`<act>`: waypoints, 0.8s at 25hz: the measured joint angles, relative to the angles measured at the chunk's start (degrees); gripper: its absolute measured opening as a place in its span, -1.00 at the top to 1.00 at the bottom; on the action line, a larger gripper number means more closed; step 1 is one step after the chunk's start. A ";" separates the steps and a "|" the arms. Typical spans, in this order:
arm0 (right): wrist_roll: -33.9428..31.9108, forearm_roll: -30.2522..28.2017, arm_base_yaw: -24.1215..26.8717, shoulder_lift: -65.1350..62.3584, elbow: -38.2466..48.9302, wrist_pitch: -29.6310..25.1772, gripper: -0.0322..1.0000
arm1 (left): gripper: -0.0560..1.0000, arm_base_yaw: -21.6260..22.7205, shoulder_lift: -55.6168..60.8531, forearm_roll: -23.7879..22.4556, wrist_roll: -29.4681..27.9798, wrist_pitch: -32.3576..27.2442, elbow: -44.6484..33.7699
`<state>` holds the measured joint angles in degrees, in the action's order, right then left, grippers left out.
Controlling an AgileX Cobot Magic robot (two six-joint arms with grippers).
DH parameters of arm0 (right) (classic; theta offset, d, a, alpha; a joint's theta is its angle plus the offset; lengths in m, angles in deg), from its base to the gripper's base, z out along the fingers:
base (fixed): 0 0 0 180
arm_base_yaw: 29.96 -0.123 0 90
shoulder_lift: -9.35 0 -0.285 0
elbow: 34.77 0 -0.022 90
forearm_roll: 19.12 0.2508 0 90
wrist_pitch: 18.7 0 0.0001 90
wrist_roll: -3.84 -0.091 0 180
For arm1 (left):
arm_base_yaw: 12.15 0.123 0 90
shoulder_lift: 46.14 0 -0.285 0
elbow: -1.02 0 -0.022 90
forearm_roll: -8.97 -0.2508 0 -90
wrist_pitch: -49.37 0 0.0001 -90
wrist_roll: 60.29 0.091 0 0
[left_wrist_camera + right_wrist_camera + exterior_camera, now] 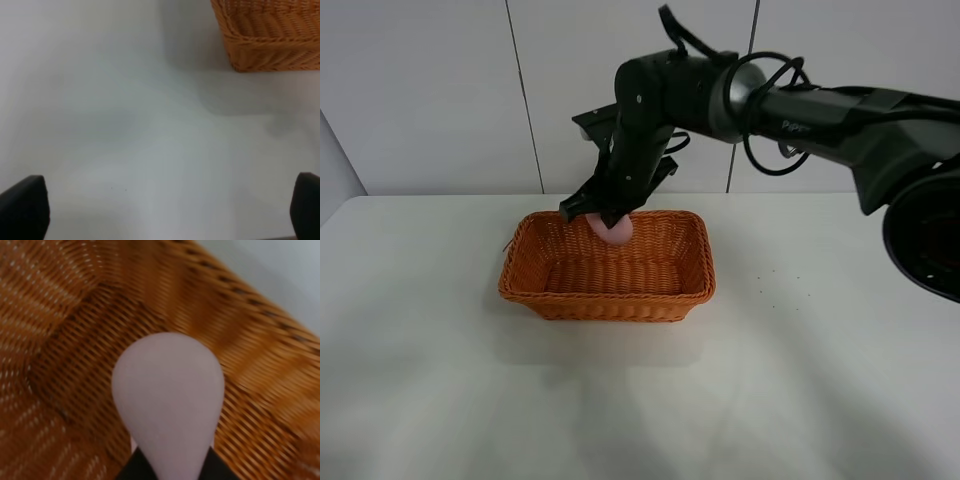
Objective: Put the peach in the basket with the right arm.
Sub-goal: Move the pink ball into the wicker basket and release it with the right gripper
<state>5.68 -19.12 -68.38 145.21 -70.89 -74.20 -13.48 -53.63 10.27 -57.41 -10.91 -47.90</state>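
The table (840, 380) fills the lower half of the high view, with the basket (620, 300) standing at its centre. The right arm (820, 115) reaches in from the upper right of that frame and bends down over the basket's far side. Its right gripper (605, 213) is closed on the peach (618, 231), which hangs in the air just inside the far rim, above the floor and touching no wicker. In the right wrist view the peach fills the centre. The two fingers pinch only its end at the bottom edge, with the basket's sloped wall and a floor corner beneath it.

The left gripper (165, 210) hovers over bare table with its jaws spread wide and nothing between them. A basket corner shows at the upper right of the left wrist view.

The drop looks to be next, and several things could spoil it:
- The peach sits close to the far rim, so a release here could strike the flared wall or braid and send it out the back.
- The hold is on one narrow end, so it may slip early or swing as it falls.
- Lowering further risks the fingers catching the rim and shoving the light basket.
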 joint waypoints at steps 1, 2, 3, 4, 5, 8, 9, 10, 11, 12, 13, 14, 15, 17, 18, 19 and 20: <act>0.00 0.32 -0.13 1.17 0.00 0.67 0.94 | -0.98 0.00 0.00 0.00 0.00 0.00 0.00; 0.00 0.32 -0.13 2.46 0.00 1.24 0.94 | -0.98 0.00 0.00 0.00 0.00 0.00 0.00; 0.00 0.32 -0.13 3.62 0.00 1.67 0.93 | -0.98 0.00 0.00 0.00 0.00 0.00 0.00; 0.00 0.32 -0.13 4.46 0.00 1.92 0.90 | -0.98 0.00 0.00 0.00 0.00 0.00 0.00; 0.00 0.32 -0.13 5.31 0.00 2.07 0.85 | -0.98 0.00 0.00 0.00 0.00 0.00 0.00; 0.00 0.81 -0.13 6.20 0.00 2.23 0.40 | -0.98 0.00 0.00 0.00 0.00 0.00 0.00; 0.00 1.06 -0.13 6.20 0.00 2.23 0.22 | -0.98 0.00 0.00 0.00 0.00 0.00 0.00; 0.00 1.39 -0.13 6.14 0.00 2.23 0.02 | -0.98 0.00 0.00 0.00 0.00 0.00 0.00; 0.07 1.62 -0.13 6.02 -0.04 2.05 -0.15 | -0.98 0.00 0.00 0.00 0.00 0.00 0.00; 0.21 1.74 -0.13 6.03 -0.04 1.44 -0.24 | -0.98 0.00 0.00 0.00 0.00 0.00 0.00; 0.26 1.87 -0.13 6.03 -0.04 0.75 -0.31 | -0.98 0.00 0.00 0.00 0.00 0.00 0.00; 0.26 1.94 -0.13 5.97 -0.04 -0.05 -0.35 | -0.98 0.00 0.00 0.00 0.00 0.00 0.00; 0.26 2.00 -0.13 5.90 -0.04 -0.66 -0.37 | -0.98 0.00 0.00 0.00 0.00 0.00 0.00; 0.26 2.05 -0.13 5.06 -0.04 -1.67 -0.39 | -0.98 0.00 0.00 0.00 0.00 0.00 0.00; 0.26 2.05 -0.13 4.36 -0.04 -1.82 -0.40 | -0.98 0.00 0.00 0.00 0.00 0.00 0.00; 0.26 2.05 -0.07 3.57 -0.11 -1.90 -0.40 | -0.98 0.00 0.00 0.00 0.00 0.00 0.00; 0.26 2.05 0.05 2.61 -0.38 -2.35 -0.41 | -0.98 0.00 0.00 0.00 0.00 0.00 0.00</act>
<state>5.94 -17.07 -68.33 147.83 -71.27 -76.55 -13.48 -53.63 10.27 -57.41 -10.91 -47.90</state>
